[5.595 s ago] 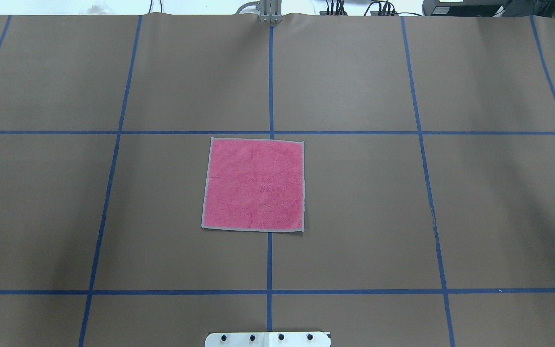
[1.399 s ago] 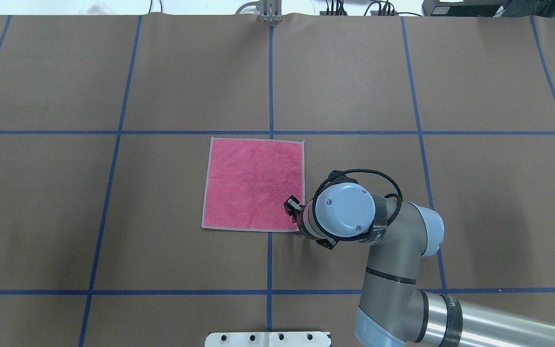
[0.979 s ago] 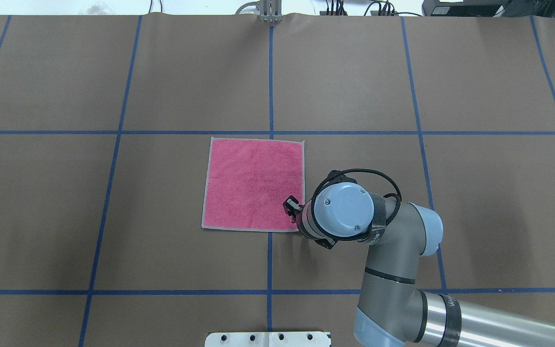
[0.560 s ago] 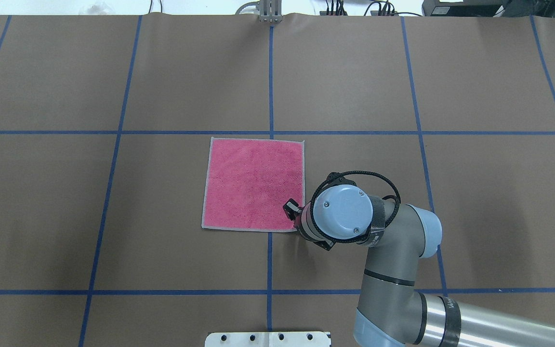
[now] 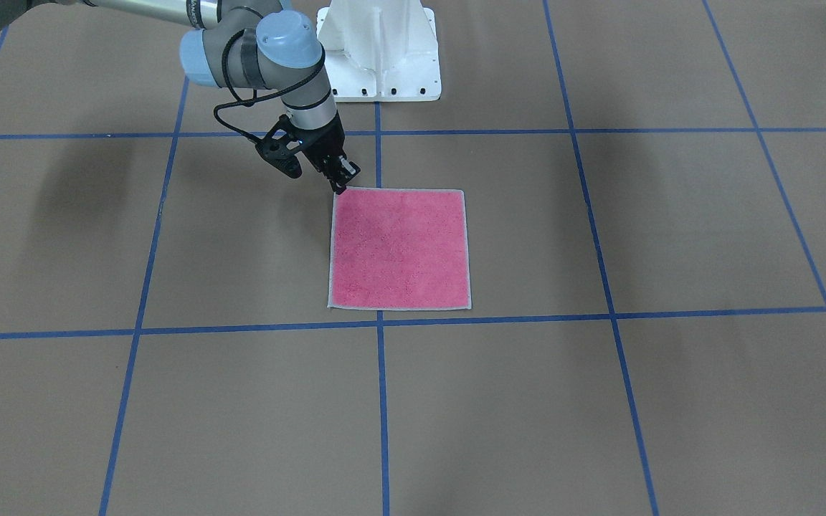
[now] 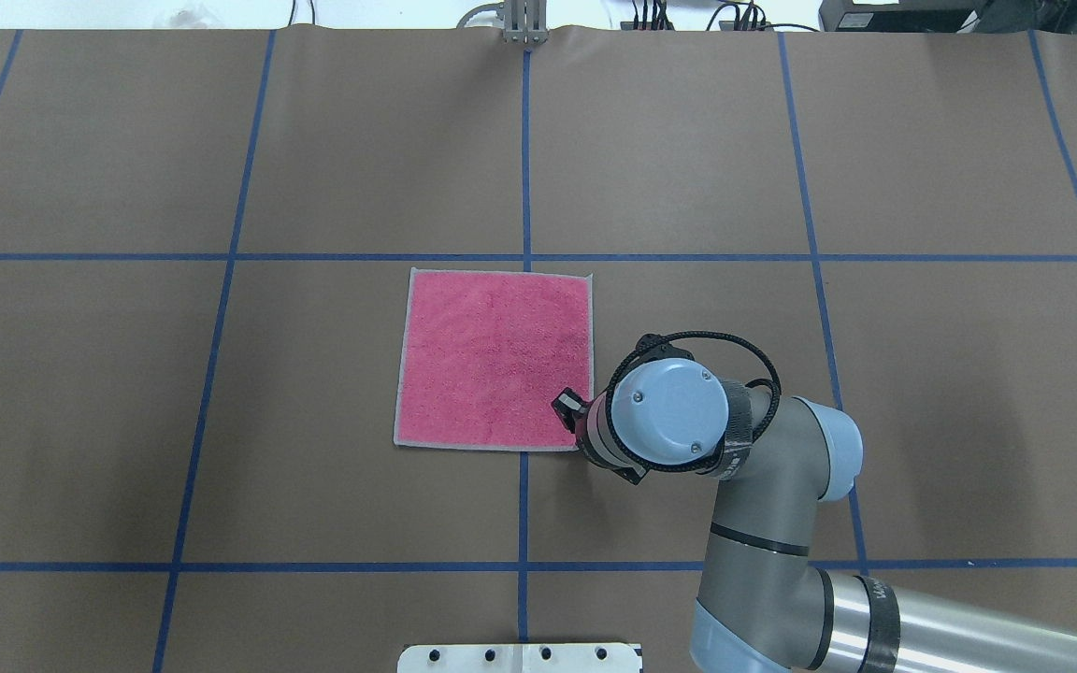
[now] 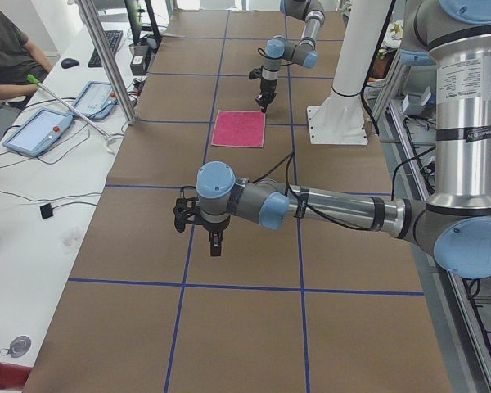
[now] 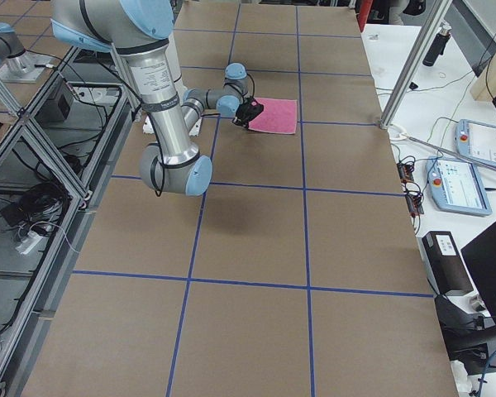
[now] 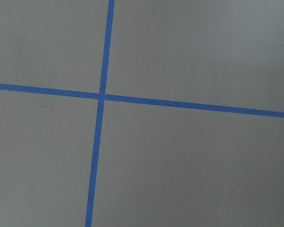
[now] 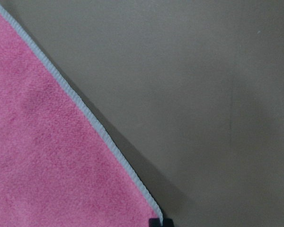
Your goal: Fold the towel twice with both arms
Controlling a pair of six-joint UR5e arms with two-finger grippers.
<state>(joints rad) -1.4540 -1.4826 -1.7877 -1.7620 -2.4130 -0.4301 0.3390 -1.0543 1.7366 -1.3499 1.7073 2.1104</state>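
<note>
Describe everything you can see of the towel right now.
The towel is a small square of terry-looking cloth, pink face up, with a light grey stitched edge. It lies flat and unfolded on the brown table, across a blue tape line. The right gripper sits at its robot-side right corner; a grip cannot be confirmed.

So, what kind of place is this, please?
Most likely a robotics lab test cell. The table is covered in brown paper with a blue tape grid, a right arm and a left arm reach over it, and a side bench holds teach pendants.
</note>
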